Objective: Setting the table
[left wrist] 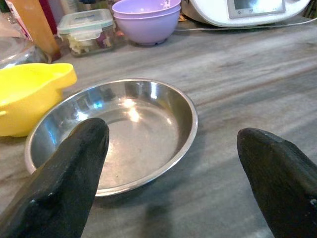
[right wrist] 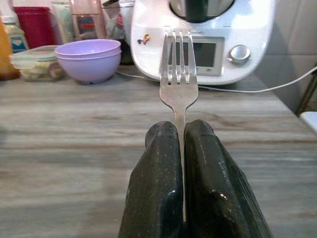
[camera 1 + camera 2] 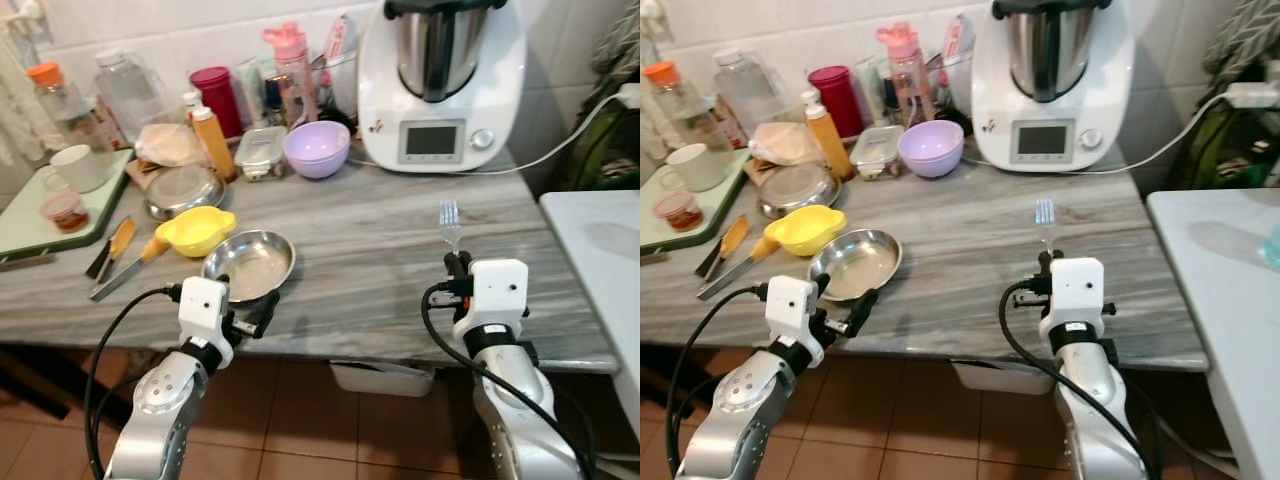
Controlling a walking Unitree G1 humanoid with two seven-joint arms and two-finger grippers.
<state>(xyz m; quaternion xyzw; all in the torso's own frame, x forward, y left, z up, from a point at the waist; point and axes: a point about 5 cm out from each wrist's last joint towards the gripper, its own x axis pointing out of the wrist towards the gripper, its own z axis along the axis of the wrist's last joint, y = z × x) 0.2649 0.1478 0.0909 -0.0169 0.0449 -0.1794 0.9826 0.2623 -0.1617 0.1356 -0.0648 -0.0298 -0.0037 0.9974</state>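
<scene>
Jaws pinching upright silver fork [image 2: 178,84]

A shiny silver plate [image 3: 250,265] is sitting on the grey-streaked counter [image 3: 380,230], beside a yellow bowl [image 3: 195,230]; a lilac bowl [image 3: 316,148] and white appliance [image 3: 440,85] are standing behind.

- Bare counter [image 3: 380,240] is lying open between the steel dish [image 3: 250,264] and the fork [image 3: 449,222].
- Yellow bowl [image 3: 196,230] is crowding the dish.
</scene>
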